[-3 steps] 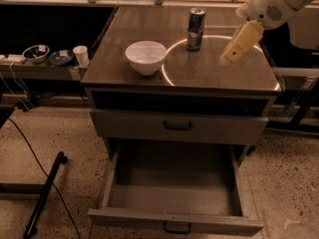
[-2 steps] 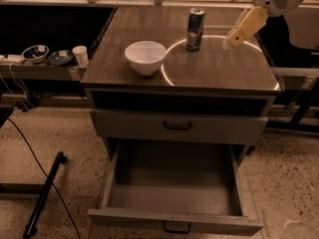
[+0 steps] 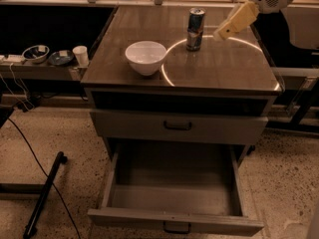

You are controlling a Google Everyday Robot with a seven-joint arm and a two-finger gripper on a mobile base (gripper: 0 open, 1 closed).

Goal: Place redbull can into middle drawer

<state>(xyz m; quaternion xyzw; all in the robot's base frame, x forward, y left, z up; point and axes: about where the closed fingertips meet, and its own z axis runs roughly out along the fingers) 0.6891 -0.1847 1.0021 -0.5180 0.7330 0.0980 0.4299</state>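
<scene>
The redbull can (image 3: 195, 29) stands upright at the back of the cabinet top (image 3: 224, 68), inside a bright ring of light. My gripper (image 3: 233, 23) hangs just right of the can, a small gap apart from it, a little above the top. It holds nothing that I can see. The middle drawer (image 3: 174, 218) is pulled wide open at the bottom of the cabinet, and its deep grey box is empty. Its small dark handle sits at the centre of its front.
A white bowl (image 3: 145, 57) stands left of the can on the cabinet top. A shallower drawer front (image 3: 178, 126) with a black handle is shut above the open drawer. A small white cup (image 3: 79, 55) and two dishes (image 3: 36, 53) sit on a side shelf at the left. A cable and black bar (image 3: 42, 195) lie on the floor.
My gripper has moved up, back and a little left, closer to the can. The can, the bowl and the drawer have not moved.
</scene>
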